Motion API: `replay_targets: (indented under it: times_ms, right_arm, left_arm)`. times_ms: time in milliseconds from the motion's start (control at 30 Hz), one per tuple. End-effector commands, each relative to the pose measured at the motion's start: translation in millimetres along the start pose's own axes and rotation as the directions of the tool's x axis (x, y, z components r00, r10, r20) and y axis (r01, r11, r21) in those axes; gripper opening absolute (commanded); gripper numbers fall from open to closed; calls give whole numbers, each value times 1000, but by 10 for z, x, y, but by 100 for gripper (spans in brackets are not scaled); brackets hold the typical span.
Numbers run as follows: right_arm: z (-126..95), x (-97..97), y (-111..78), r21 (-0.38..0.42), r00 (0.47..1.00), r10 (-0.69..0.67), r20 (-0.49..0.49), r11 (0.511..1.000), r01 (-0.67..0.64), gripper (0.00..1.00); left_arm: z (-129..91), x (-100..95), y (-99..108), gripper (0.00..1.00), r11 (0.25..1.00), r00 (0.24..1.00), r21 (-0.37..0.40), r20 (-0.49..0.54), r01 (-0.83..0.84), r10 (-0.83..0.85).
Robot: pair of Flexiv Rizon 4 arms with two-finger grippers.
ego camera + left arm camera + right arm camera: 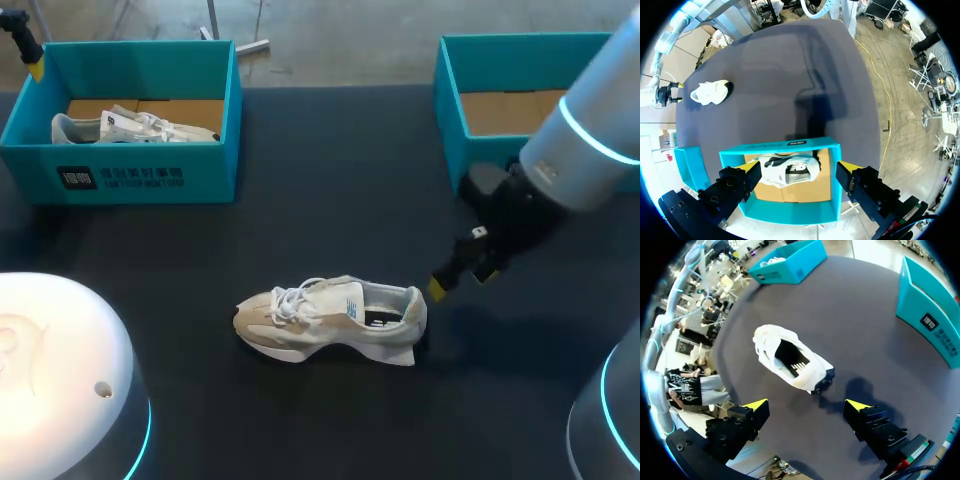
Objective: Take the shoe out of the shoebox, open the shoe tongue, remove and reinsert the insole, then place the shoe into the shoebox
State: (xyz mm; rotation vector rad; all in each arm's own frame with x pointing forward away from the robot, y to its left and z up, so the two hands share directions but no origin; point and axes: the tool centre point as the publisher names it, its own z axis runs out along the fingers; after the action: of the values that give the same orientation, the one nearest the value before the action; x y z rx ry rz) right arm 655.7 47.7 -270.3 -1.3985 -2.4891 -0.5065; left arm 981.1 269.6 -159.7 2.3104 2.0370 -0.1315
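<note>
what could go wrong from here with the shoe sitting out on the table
1. The open right gripper sits just behind the heel of the beige and white sneaker, which stands loose on the dark table; a nudge may slide or tip it.
2. The open left gripper hangs over the teal cardboard shoebox holding a second white sneaker; lowering might clip its walls.

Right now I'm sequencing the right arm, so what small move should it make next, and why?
Probably ease the right gripper forward over the sneaker and grip its heel collar. The sneaker lies on the table with its insole inside, and the open fingers sit just behind the heel, touching nothing.
</note>
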Motion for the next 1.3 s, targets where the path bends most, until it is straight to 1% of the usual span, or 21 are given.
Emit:
replay_targets:
  times_ms: [33,67,100,133,167,200,267,367,400,967,1033,1067,1100,1133,1200,1233,1300]
  right_arm:
    - [18,-33,-50,-35,997,-2,-74,999,-1,100]
    - [18,-33,-50,-35,997,-2,-74,999,-1,100]
    - [17,-97,-87,-94,994,-56,-97,994,47,100]
    - [5,-168,-126,-149,990,-64,-122,988,45,100]
    - [-3,-222,-160,-171,993,-69,-99,984,51,100]
    - [-16,-254,-190,-174,994,-69,-86,983,53,100]
    - [-40,-278,-214,-210,996,-73,-52,976,61,100]
    - [-51,-284,-226,-298,994,-58,90,951,82,100]
    - [-26,-280,-230,-298,980,55,190,955,4,100]
    - [-26,-280,-230,-298,980,55,190,955,4,100]
    - [22,-351,-202,-277,985,-5,173,959,53,100]
    - [39,-395,-198,-278,986,-9,164,959,55,100]
    - [51,-425,-196,-261,986,-27,166,963,70,100]
    - [57,-447,-191,-243,984,-84,156,963,120,100]
    - [79,-496,-191,-277,981,-165,102,943,187,100]
    - [85,-526,-197,-287,973,-207,102,930,228,100]
    - [110,-583,-231,-322,948,-312,70,892,317,100]
  left_arm:
    - [-2,-1,-4,100,1000,1000,-1,-2,0,0]
    - [-2,-1,-4,100,1000,1000,-1,-2,0,0]
    - [-2,-1,-4,100,1000,1000,-1,-2,0,0]
    - [-2,-1,-4,100,1000,1000,-1,-2,0,0]
    - [-2,-1,-4,100,1000,1000,-1,-2,0,0]
    - [-2,-1,-4,100,1000,1000,-1,-2,0,0]
    - [-2,-1,-4,100,1000,1000,-1,-2,0,0]
    - [-2,-1,-4,100,1000,1000,-1,-2,0,0]
    - [-2,-1,-4,100,1000,1000,-1,-2,0,0]
    - [-2,-1,-4,100,1000,1000,-1,-2,0,0]
    - [-2,-1,-4,100,1000,1000,-1,-2,0,0]
    - [-2,-1,-4,100,1000,1000,-1,-2,0,0]
    - [-2,-1,-4,100,1000,1000,-1,-2,0,0]
    - [-2,-1,-4,100,1000,1000,-1,-2,0,0]
    - [-2,-1,-4,100,1000,1000,-1,-2,0,0]
    - [-2,-1,-4,100,1000,1000,-1,-2,0,0]
    - [-2,-1,-4,100,1000,1000,-1,-2,0,0]
